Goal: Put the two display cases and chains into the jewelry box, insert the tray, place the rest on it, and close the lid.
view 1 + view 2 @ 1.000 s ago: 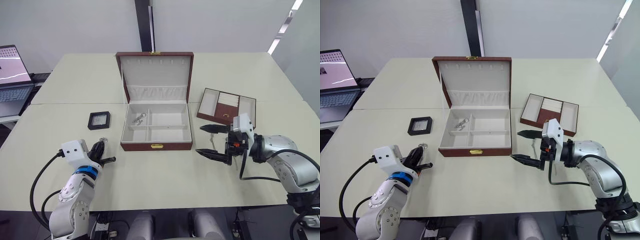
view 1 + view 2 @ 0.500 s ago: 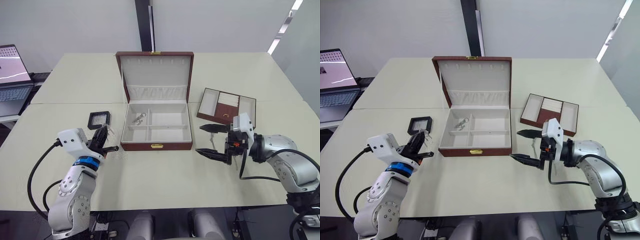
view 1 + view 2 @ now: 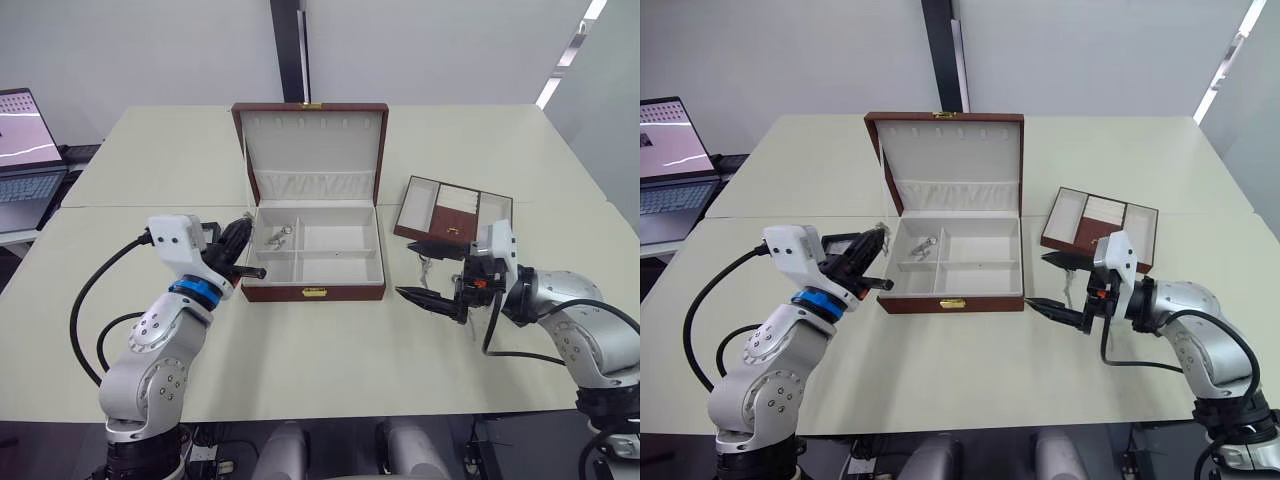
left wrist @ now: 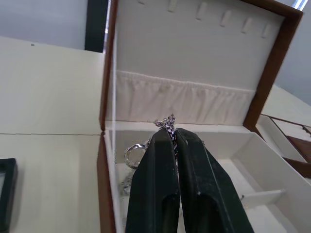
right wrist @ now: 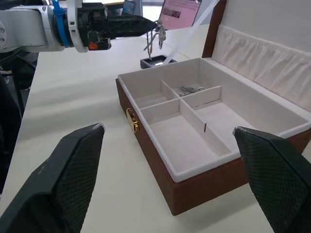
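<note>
Nearest the front wall of the jewelry box (image 3: 313, 257), two grippers are being held above the table (image 3: 330, 350). To the right of the box the right gripper (image 3: 428, 271) is being kept wide apart, its black fingers empty and touching nothing. To the left of the box the left gripper (image 3: 246, 251) is being pressed closed on a chain (image 4: 166, 121), pinched at the very tips, with a ring clasp dangling below over the box's left wall.

The chain is being judged light, limp and slippery: it will swing and bunch, and it may snag on a compartment divider, so the pinch is best taken near the clasp and the release made low over a compartment. Inside the box, another chain (image 3: 279, 236) is already lying in the rear-left compartment; the remaining compartments are being left vacant.

Further left of the box, a display case (image 5: 154, 62) is resting flat on the table; it is being judged stiff, glossy and scratch-prone, best taken by opposite frame edges. Behind the compartments the lid (image 3: 312, 152) is being held upright. Right of the box and behind the right gripper, the tray (image 3: 453, 213) is waiting on the table.
</note>
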Robot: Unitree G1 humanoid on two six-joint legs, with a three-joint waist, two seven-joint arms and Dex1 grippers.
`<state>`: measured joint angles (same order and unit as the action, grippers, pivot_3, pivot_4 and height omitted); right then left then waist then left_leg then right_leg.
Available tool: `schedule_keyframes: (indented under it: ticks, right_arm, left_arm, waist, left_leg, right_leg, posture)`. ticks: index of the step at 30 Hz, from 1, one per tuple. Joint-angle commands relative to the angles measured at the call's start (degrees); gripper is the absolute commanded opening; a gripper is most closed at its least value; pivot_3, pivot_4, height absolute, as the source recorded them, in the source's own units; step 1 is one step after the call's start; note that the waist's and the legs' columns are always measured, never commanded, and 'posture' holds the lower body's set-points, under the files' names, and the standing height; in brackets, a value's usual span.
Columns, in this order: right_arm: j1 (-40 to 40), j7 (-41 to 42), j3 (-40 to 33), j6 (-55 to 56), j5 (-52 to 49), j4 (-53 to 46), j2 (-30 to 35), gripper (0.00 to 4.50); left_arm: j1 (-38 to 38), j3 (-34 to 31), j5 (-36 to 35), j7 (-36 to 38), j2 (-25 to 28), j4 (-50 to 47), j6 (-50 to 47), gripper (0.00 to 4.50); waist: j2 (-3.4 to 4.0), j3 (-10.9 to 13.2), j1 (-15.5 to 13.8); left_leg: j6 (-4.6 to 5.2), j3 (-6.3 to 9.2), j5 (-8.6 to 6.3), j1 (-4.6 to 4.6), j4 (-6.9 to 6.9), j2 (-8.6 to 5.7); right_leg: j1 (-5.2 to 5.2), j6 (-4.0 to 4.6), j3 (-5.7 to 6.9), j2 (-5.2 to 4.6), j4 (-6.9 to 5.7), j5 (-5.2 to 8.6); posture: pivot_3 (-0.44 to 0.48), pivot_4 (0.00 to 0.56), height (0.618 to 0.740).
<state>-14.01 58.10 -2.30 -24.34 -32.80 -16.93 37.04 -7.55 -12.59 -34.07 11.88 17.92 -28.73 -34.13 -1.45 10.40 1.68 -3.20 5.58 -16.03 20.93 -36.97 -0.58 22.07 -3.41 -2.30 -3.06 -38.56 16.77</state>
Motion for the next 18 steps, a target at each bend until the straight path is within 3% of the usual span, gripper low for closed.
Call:
schedule_keyframes:
  ticks: [1, 18]
  right_arm:
    - [0.90, -1.24, -3.21, -0.09, -1.44, -2.93, 0.83, 4.50]
    - [3.50, -4.09, -5.46, -1.34, -1.62, -5.91, 1.42, 4.50]
  left_arm:
    - [-0.85, 1.52, 0.56, 1.95, 1.55, -1.11, 0.24, 0.02]
    - [0.63, 3.35, 2.90, 5.43, 1.98, 2.07, 1.16, 0.02]
  waist:
    - [0.01, 0.00, 0.01]
    - [0.00, 0.01, -0.05]
  left_leg:
    - [0.00, 0.00, 0.00, 0.00, 0.00, 0.01]
    - [0.00, 0.01, 0.00, 0.00, -0.01, 0.01]
  right_leg:
    - [0.00, 0.00, 0.00, 0.00, -0.01, 0.00]
    - [0.00, 0.00, 0.00, 0.01, -0.01, 0.00]
  posture:
    - [0.000, 0.150, 0.740]
    - [0.000, 0.150, 0.740]
